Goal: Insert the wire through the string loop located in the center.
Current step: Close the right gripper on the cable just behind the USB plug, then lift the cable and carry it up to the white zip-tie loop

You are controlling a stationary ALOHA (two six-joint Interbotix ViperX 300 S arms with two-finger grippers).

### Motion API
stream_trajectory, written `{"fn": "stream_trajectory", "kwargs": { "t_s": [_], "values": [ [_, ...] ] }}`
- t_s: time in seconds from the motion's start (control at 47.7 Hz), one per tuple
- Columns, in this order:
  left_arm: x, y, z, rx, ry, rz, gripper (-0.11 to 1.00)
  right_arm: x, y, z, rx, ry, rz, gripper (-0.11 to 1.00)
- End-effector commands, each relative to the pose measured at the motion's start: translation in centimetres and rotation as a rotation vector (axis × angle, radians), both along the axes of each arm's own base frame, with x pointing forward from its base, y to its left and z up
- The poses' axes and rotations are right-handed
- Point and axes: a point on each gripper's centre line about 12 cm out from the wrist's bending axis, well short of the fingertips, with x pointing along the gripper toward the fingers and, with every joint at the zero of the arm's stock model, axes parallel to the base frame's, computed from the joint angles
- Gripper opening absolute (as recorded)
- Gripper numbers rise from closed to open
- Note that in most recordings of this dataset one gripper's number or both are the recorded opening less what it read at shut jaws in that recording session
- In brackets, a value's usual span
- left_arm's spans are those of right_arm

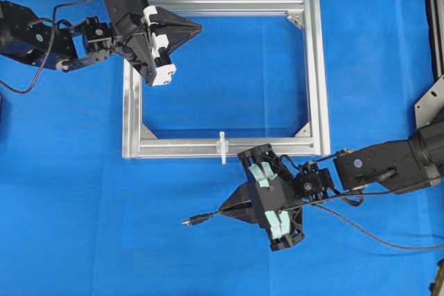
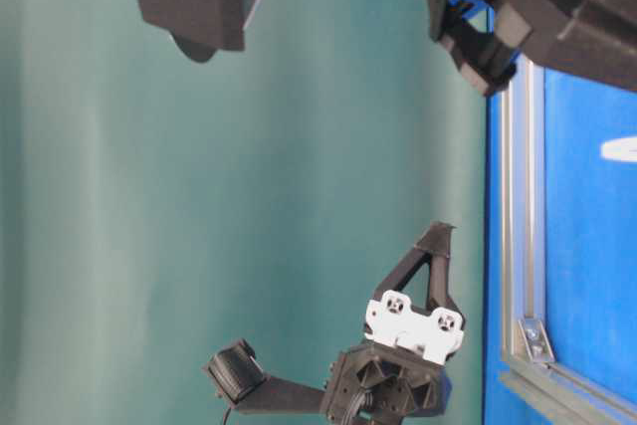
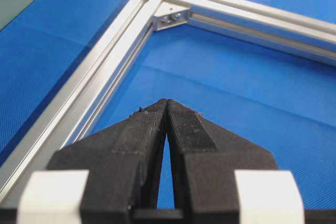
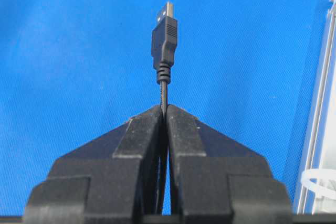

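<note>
The wire [image 1: 208, 215] is a thin black cable, and my right gripper [image 1: 225, 210] is shut on it just behind the plug [image 1: 193, 221]. The plug [image 4: 164, 34] sticks out beyond the closed fingertips [image 4: 178, 116], with its metal tip pointing left over the blue mat. The string loop [image 1: 223, 147] stands white on the front bar of the silver frame [image 1: 173, 148], up and slightly left of the right gripper [image 4: 164, 109]. It also shows at the wrist view's lower right corner [image 4: 316, 183]. My left gripper [image 1: 197, 29] is shut on nothing inside the frame's back left corner.
The rest of the cable [image 1: 378, 235] trails right across the mat under the right arm. Triangular corner brackets [image 3: 170, 17] sit inside the frame's corners. A metal bracket [image 1: 430, 102] lies at the right edge. The left gripper [image 3: 167, 103] hovers beside the frame's bar [image 3: 100, 87].
</note>
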Motion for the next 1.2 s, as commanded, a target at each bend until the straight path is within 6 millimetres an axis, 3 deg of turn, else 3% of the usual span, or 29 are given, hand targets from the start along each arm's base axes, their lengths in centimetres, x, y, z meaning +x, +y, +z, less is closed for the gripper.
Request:
{"fn": "stream_trajectory", "kwargs": {
  "t_s": [0.0,0.881,1.175],
  "values": [
    [0.1,0.1,1.3,0.015,-0.037,0.0,0.0,0.5,0.2,1.8,0.015,-0.051,0.001,-0.02],
    [0.1,0.1,1.3,0.015,-0.037,0.0,0.0,0.2,0.1,1.6,0.013,-0.043,0.003,-0.02],
    [0.1,0.1,1.3,0.015,-0.037,0.0,0.0,-3.1,-1.0,1.4,0.014,-0.016,-0.005,-0.02]
  ]
}}
